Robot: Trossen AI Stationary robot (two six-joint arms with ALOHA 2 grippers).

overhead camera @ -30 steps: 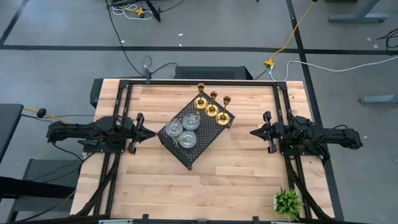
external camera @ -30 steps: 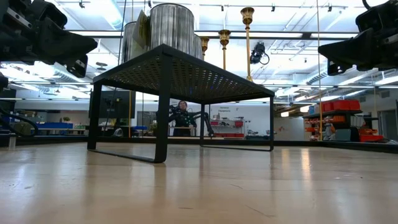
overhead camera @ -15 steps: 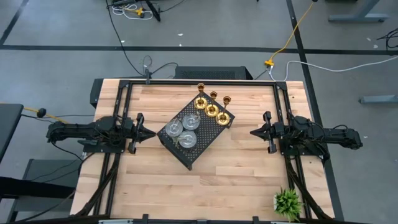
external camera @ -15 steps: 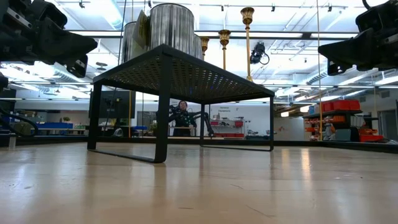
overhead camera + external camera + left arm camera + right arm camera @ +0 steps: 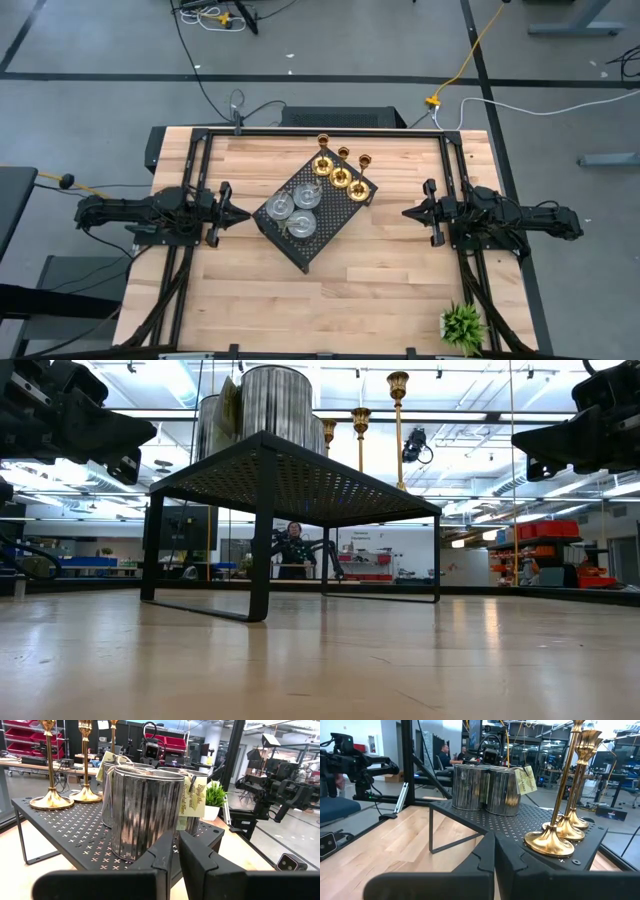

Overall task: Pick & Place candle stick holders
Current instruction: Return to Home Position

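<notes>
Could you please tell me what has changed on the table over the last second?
Nothing visibly changed. The left gripper and the right gripper stay shut at their own sides of the table, clear of the black perforated metal shelf. The three gold stemmed candle holders and the three squat silver holders remain standing on it.

Three gold candle stick holders (image 5: 340,177) and three silver candle stick holders (image 5: 296,206), all on one black shelf (image 5: 308,250). One green plant (image 5: 462,323), well apart from the shelf. My left gripper (image 5: 238,213) and right gripper (image 5: 410,212), two total, flank it.
</notes>
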